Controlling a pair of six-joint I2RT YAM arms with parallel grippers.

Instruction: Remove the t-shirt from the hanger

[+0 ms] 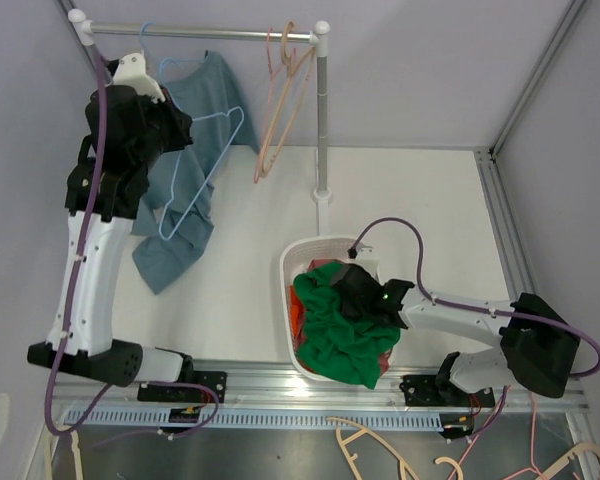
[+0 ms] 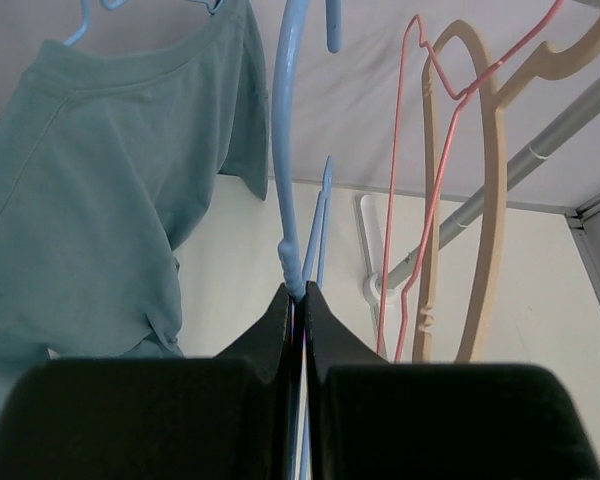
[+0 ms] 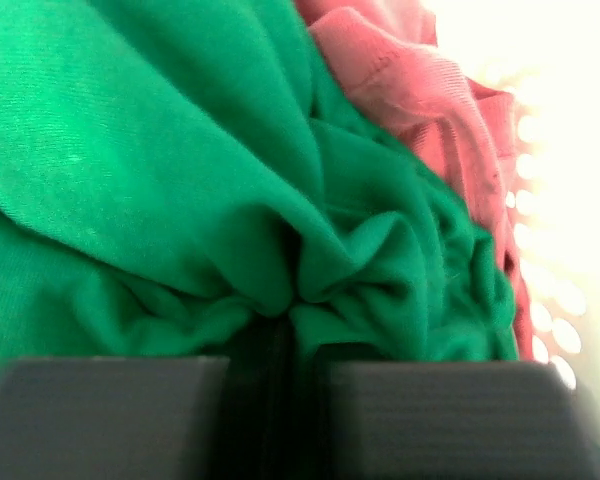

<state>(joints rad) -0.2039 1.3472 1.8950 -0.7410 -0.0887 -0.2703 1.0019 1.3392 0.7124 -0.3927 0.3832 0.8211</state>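
Bright even light, right-wrist edge overexposed

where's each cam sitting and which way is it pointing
Top external: above and behind, looking down on the table; left arm, right arm show.
Left wrist: up by the rail, facing the teal t-shirt; left gripper shut on the blue hanger.
Right wrist: inside the basket, facing the green cloth; right gripper pinches it.
Shared: top and left wrist both show that t-shirt and hanger.
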